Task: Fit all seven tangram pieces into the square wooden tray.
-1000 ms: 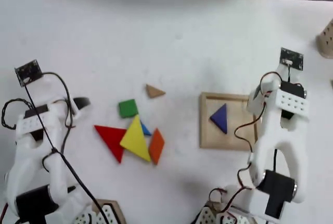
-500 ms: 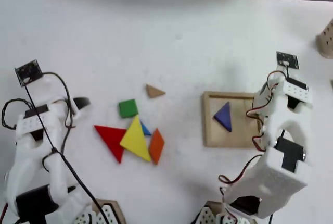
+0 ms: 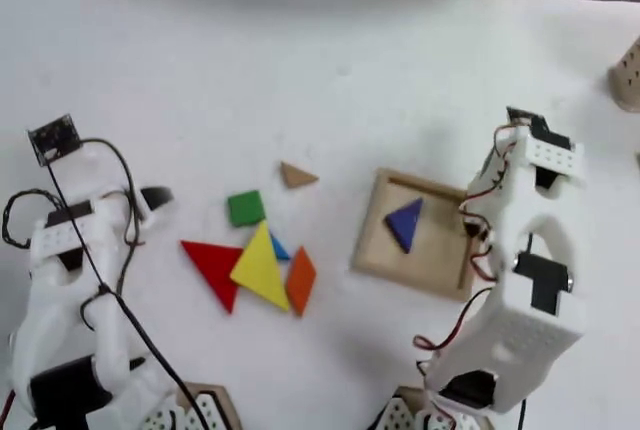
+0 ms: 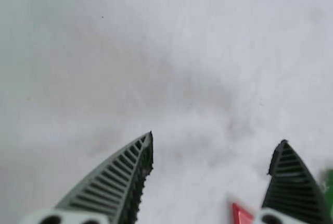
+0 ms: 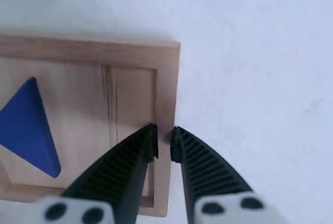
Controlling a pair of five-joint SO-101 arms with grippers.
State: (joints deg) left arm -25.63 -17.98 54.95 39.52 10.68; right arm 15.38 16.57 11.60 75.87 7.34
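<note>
The square wooden tray (image 3: 441, 253) lies skewed right of centre with a blue triangle (image 3: 405, 223) inside. My right gripper (image 5: 164, 138) is shut on the tray's rim (image 5: 167, 83), one finger inside the wall and one outside; the blue triangle (image 5: 28, 127) lies off to the side. Left of the tray lie a tan triangle (image 3: 296, 175), green square (image 3: 246, 208), red triangle (image 3: 215, 268), yellow triangle (image 3: 260, 266), small blue triangle (image 3: 280, 248) and orange parallelogram (image 3: 301, 280). My left gripper (image 4: 214, 140) stands open over bare table, a red corner (image 4: 239, 214) near one finger.
A pegged wooden object (image 3: 626, 76) stands at the right edge. Bare table lies at the front between the arm bases. The table's dark back edge runs along the top, with wide white tabletop before it.
My right arm swung over and its gripper took the tray's rim; the tray has slid left and turned skew with the blue triangle in it. The left arm has kept still.
</note>
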